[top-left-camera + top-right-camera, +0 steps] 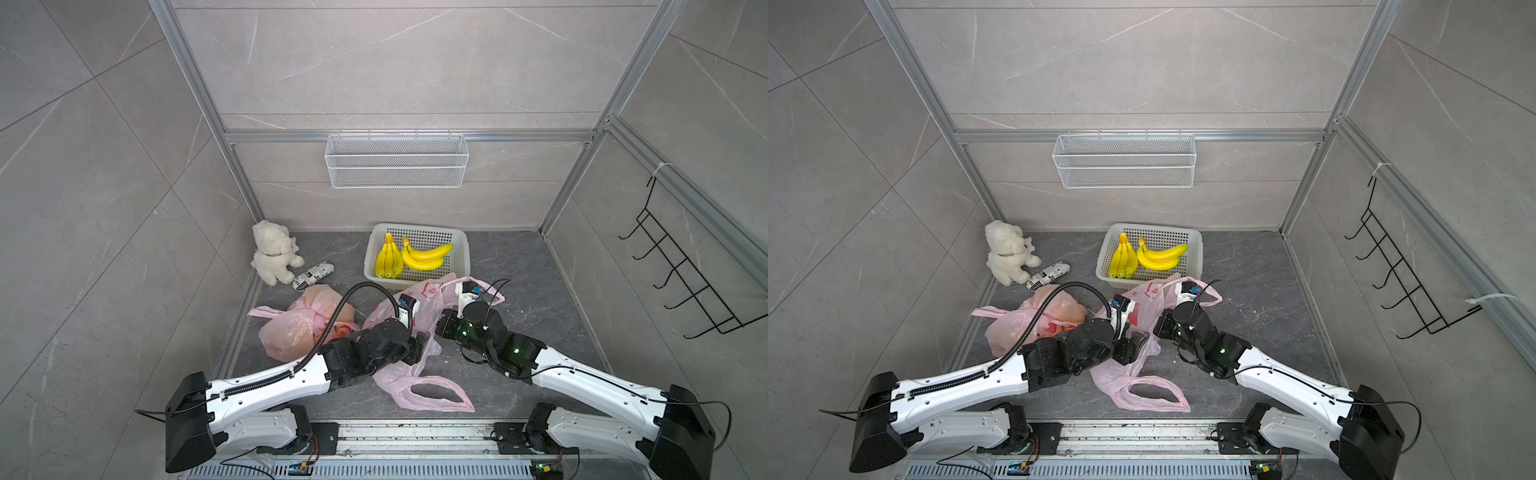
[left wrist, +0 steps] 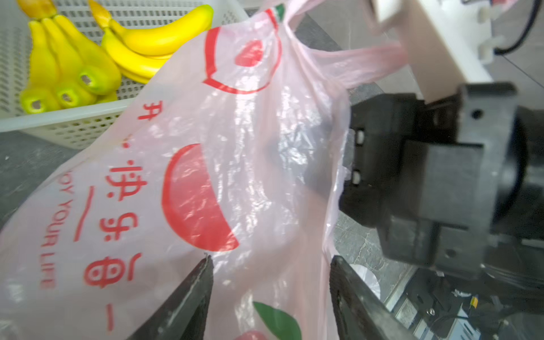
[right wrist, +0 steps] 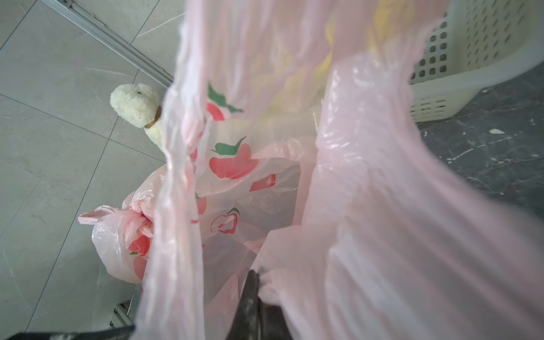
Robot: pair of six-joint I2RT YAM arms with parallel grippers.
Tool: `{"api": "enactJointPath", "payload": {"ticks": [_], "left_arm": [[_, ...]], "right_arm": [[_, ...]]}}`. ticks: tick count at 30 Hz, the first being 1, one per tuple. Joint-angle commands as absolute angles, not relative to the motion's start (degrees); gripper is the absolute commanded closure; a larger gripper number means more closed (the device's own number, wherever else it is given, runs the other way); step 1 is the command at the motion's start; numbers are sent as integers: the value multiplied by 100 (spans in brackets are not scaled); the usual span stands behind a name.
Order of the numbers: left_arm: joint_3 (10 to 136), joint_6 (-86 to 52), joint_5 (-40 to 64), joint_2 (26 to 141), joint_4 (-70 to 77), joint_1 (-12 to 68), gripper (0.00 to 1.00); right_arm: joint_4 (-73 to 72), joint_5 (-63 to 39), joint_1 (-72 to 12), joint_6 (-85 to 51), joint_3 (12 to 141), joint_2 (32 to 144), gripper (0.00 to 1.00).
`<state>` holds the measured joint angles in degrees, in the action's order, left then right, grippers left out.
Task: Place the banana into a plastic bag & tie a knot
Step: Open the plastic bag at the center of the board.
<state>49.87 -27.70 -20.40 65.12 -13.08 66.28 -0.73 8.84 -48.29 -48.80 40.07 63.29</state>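
Right pincer (image 3: 254,276) pinches the plastic bag (image 3: 368,176); left pincer (image 2: 270,259) stands spread astride its film. Just beyond, the banana (image 2: 164,38) lies in the basket (image 2: 73,114). Opening the bag, I'd judge; next the left must nip the opposite rim.

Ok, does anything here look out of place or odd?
Two things: a second pink bag, already knotted and full, lies left of the loose plastic bag, and a teddy bear sits in the back-left corner. Neither belongs to this task.
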Motion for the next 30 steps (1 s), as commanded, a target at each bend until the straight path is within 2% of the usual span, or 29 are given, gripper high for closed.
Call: {"api": "enactJointPath", "payload": {"ticks": [1,4,7,8,10,27,30], "left_arm": [[5366,-2942,-2672,6470,-1850,6638,26],[5523,-2823,-2618,6627,-1897,6636,23],[5555,-2662,-2121,6688,-1686,6645,20],[5498,-2621,-1947,6653,-1550,6645,14],[5319,-2627,-1790,6483,-1238,6650,14],[4918,-2406,-1036,6143,-981,6659,26],[4863,-2410,-1063,6113,-944,6662,26]], "right_arm": [[-571,581,-4827,-4568,3905,6267,100],[-880,389,-4870,-4423,3876,6241,100],[-949,311,-4912,-4327,3924,6231,100],[-972,287,-4922,-4285,3937,6231,100],[-1049,227,-4929,-4223,3930,6223,100],[-1092,287,-4982,-4183,4053,6289,100],[-1010,357,-4982,-4179,4105,6293,100]]}}
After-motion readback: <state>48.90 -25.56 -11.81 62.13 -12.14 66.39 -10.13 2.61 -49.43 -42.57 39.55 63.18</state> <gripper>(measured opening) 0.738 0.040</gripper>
